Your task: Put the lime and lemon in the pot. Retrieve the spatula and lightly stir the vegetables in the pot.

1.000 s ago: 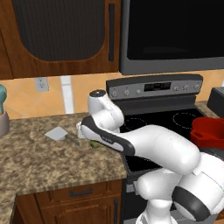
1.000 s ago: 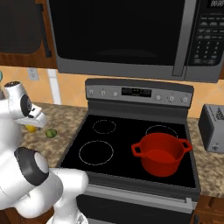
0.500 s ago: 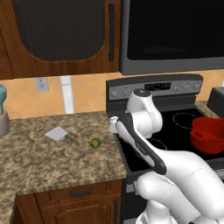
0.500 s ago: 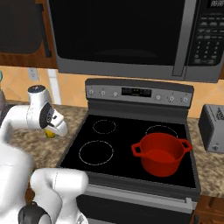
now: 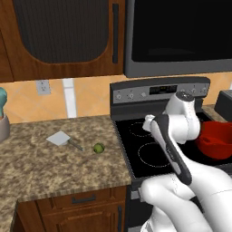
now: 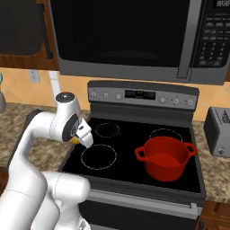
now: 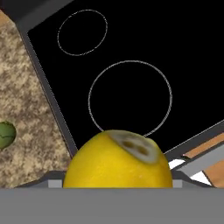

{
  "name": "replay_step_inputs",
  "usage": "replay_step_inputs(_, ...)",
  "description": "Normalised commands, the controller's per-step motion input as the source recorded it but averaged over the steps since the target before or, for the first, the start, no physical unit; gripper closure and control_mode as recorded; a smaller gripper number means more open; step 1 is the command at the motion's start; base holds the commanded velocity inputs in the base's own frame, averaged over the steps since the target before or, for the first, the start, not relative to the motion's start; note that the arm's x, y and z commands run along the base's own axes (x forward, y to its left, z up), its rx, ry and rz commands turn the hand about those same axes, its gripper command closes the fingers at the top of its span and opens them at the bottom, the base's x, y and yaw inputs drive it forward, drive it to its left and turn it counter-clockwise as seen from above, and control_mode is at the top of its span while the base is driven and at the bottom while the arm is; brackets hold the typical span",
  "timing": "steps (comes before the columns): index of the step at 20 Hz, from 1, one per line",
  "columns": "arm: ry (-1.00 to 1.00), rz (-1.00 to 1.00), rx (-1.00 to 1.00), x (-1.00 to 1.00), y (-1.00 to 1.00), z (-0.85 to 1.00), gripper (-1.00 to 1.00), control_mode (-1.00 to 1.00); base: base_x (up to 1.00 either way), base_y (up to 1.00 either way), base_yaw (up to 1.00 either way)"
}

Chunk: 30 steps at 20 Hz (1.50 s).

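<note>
Pincer gripping the lemon, carried above the stove over its front-left burner ring. The lemon's yellow edge shows at the pincer tip in the right base view. Pot, red, on the stove's right side, well apart from the pincer. Lime on the desk, near the stove's left edge; spatula just beside it, blade pointing away from the stove.
</note>
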Motion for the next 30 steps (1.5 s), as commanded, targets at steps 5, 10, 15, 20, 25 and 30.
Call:
replay_step_inputs(5, 0.00, -0.19, 0.01, 0.00, -1.00, 0.23, 1.00, -1.00, 0.00, 0.00, 0.00)
replay_step_inputs(10, 0.00, -0.18, 0.00, 0.00, -1.00, 0.21, 1.00, -1.00, 0.00, 0.00, 0.00)
replay_step_inputs(15, 0.00, -0.13, 0.00, 0.11, -1.00, 0.03, 1.00, -1.00, 0.00, 0.00, 0.00)
replay_step_inputs(20, 0.00, -0.08, 0.00, 0.18, -1.00, 0.00, 1.00, -1.00, 0.00, 0.00, 0.00)
replay_step_inputs(25, 0.01, -0.06, 0.00, 0.32, -0.93, 0.00, 1.00, -1.00, 0.00, 0.00, 0.00)
replay_step_inputs(30, 0.03, -0.02, 0.00, 0.49, -0.78, -0.09, 1.00, -1.00, 0.00, 0.00, 0.00)
